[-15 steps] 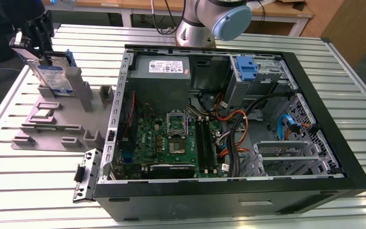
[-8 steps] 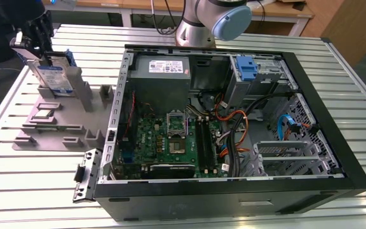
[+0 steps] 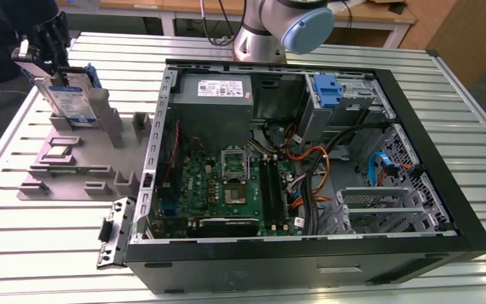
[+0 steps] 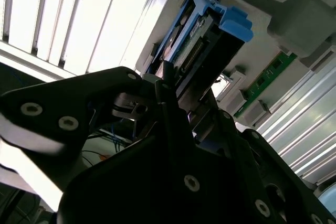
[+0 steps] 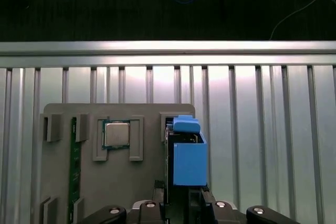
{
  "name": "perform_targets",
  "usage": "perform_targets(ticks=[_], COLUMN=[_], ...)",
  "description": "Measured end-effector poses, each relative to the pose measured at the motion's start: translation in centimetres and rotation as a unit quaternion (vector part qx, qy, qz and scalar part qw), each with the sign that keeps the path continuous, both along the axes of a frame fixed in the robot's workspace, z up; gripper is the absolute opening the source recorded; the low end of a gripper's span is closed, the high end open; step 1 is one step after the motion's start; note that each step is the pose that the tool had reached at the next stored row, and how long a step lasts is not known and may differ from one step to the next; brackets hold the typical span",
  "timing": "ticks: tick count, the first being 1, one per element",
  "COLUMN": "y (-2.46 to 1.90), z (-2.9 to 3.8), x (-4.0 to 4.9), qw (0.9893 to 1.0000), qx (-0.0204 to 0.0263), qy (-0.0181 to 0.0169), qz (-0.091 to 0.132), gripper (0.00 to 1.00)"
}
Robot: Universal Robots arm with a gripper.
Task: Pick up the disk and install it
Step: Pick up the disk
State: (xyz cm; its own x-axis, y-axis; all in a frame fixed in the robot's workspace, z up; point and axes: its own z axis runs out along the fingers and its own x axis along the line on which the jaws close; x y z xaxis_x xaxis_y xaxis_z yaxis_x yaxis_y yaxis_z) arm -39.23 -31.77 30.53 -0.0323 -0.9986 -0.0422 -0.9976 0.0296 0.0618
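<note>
The disk [image 3: 68, 95], a silver drive with a white-and-blue label in a blue carrier, stands on edge in a slot of the grey holder [image 3: 74, 174] at the exterior view's left. My gripper [image 3: 45, 65] sits on its upper end, shut on it, and the lower end is still down between the holder's posts. In the first wrist view the disk's blue carrier [image 5: 189, 161] rises between the black fingers [image 5: 160, 195]. The second wrist view shows the disk's connector edge and blue tab [image 4: 231, 22] just beyond my gripper [image 4: 176, 85].
The open computer case [image 3: 445, 190] lies to the exterior view's right, with a bare blue bracket [image 3: 328, 88] in its drive bay and loose cables [image 3: 311, 171] over the motherboard. The holder also carries a processor [image 5: 115, 134] and a memory stick [image 5: 75, 161]. Slatted metal table [image 3: 49, 240] all around.
</note>
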Motion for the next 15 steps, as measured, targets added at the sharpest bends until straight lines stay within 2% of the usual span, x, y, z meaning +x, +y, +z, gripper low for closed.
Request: perform_targets(ticks=[3,5,15], y=[0.0,0.0,0.0], z=[0.04,0.33,0.37], x=[0.0,0.0,0.0], qw=[1.0,1.0,1.0], qx=[-0.0003,-0.0016,-0.0021], qy=[-0.0002,0.0,-0.0001], qz=[0.0,0.0,0.0], gripper=[0.35,0.35,0.35])
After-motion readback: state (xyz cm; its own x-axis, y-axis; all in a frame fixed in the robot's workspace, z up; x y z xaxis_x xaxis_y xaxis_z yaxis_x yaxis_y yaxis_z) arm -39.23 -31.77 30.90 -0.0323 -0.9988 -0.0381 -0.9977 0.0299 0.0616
